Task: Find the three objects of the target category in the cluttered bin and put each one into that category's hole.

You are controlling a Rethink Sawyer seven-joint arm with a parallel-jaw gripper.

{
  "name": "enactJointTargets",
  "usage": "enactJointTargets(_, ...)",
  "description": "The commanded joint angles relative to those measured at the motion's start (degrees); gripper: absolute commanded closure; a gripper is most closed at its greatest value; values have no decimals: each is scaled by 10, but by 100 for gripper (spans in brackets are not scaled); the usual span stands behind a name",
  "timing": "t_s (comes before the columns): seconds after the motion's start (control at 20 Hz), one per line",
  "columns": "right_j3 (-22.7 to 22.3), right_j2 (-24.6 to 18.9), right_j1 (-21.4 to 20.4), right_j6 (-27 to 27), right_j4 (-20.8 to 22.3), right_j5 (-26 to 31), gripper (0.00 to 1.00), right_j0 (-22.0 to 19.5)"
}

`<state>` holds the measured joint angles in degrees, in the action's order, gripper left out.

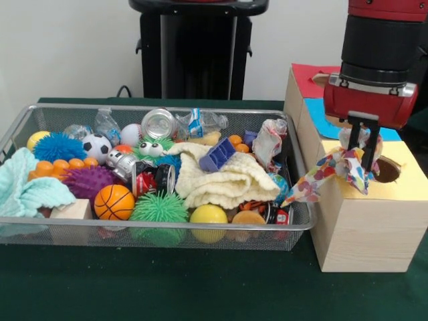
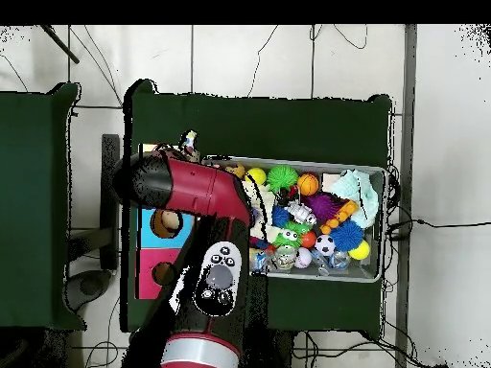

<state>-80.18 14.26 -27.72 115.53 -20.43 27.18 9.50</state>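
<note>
My gripper [image 1: 364, 148] hangs over the yellow-topped wooden box [image 1: 409, 175] at the right and is shut on a white spotted fabric piece [image 1: 332, 170], which droops toward the bin's right end. The round hole [image 1: 387, 169] lies just right of the fabric. The wire mesh bin [image 1: 167, 108] fills the left and middle; it also shows in the overhead view [image 2: 384, 220]. A second spotted fabric piece [image 1: 269, 142] stands bunched at the bin's far right end. In the overhead view the arm [image 2: 206, 206] hides the gripper and the yellow top.
The bin holds a cream knitted cloth [image 1: 224, 180], a mint-green towel [image 1: 27, 188], a basketball [image 1: 114, 202], spiky balls, cans and bottles. The blue-topped [image 1: 326, 124] and red-topped [image 1: 306, 79] boxes stand behind the yellow one. The black pedestal [image 1: 194, 47] is at the back.
</note>
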Motion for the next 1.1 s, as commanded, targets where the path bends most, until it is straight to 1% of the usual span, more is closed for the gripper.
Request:
enactJointTargets(0.05, -34, 3, 35, 106, 15, 58, 100, 7)
enactJointTargets(0.2, -41, 0, 34, 120, 2, 69, 100, 14)
enactJointTargets(0.3, -49, -6, 33, 125, -6, 62, 100, 18)
enactJointTargets(0.55, -64, -40, 27, 128, -28, 32, 100, 13)
enactJointTargets(0.65, -69, -48, 20, 131, -37, 32, 100, 15)
enactJointTargets(0.9, -74, -56, 14, 126, -47, 23, 100, 15)
enactJointTargets(1.1, -82, -62, 13, 122, -53, 5, 100, 15)
